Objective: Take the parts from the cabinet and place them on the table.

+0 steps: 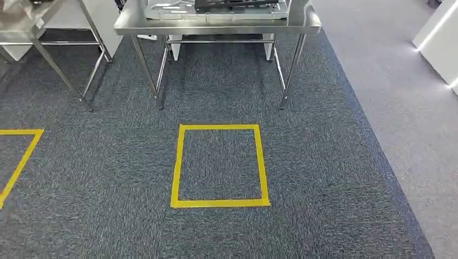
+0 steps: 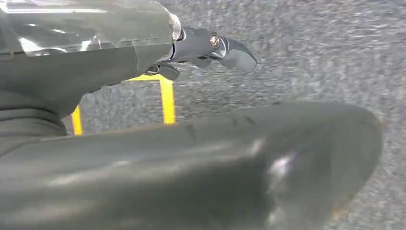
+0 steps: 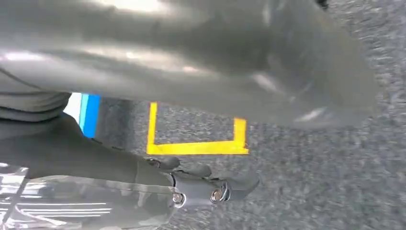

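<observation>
A steel table (image 1: 216,27) stands ahead at the far end of the carpet. On it lie a silver tray-like part (image 1: 173,9) and a dark flat part (image 1: 237,4), both cut off by the picture's edge. My left hand (image 2: 119,62) hangs over the carpet, its dark fingers (image 2: 230,52) stretched out straight and its thumb (image 2: 191,163) apart from them, with nothing between. My right hand (image 3: 95,158) hangs the same way, with its fingers (image 3: 225,189) straight, its thumb (image 3: 191,57) apart, and only floor in the gap.
A yellow tape square (image 1: 219,203) marks the dark carpet in front of the table, and part of another yellow tape square (image 1: 21,156) lies at the left. A second steel frame (image 1: 54,59) stands at the far left. Lighter grey floor (image 1: 399,108) and a white unit (image 1: 437,38) are on the right.
</observation>
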